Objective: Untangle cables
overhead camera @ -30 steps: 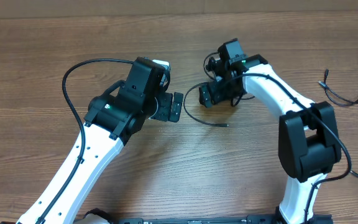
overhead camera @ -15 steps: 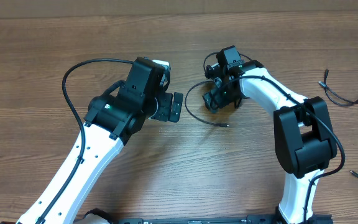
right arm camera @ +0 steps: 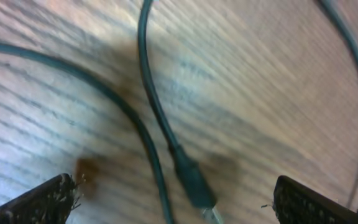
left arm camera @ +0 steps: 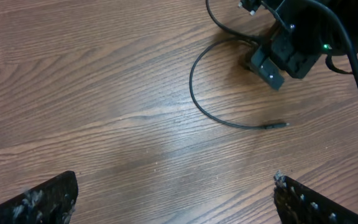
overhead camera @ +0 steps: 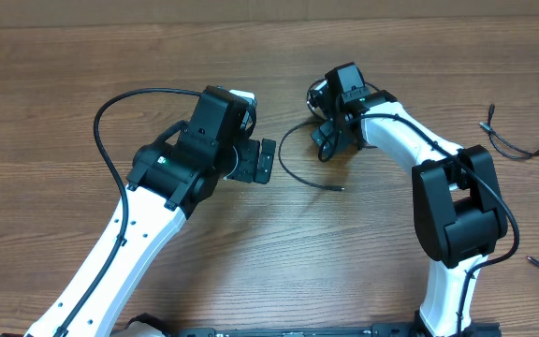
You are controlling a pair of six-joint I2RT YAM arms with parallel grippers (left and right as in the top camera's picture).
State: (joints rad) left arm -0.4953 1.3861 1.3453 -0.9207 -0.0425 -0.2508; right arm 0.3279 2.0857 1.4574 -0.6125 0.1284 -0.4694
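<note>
Two cable strands (right arm camera: 156, 118) within spread right gripper (right arm camera: 179, 208).

The gap between left gripper (overhead camera: 266, 161) and right gripper (overhead camera: 322, 148) is crossed by 1 looped cable (left arm camera: 191, 81). Bare table (overhead camera: 344, 262) is left open toward the near edge; 1 more cable (overhead camera: 488, 122) is laid far right.

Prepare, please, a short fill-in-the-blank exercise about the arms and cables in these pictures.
1. The left end effector is ___ and holds nothing.
2. In the right wrist view, a plug on one cable end lies ___ the fingers of the right end effector.
3. A separate cable lies on the table towards the ___ arm's side.
Missing words: open; between; right.
</note>
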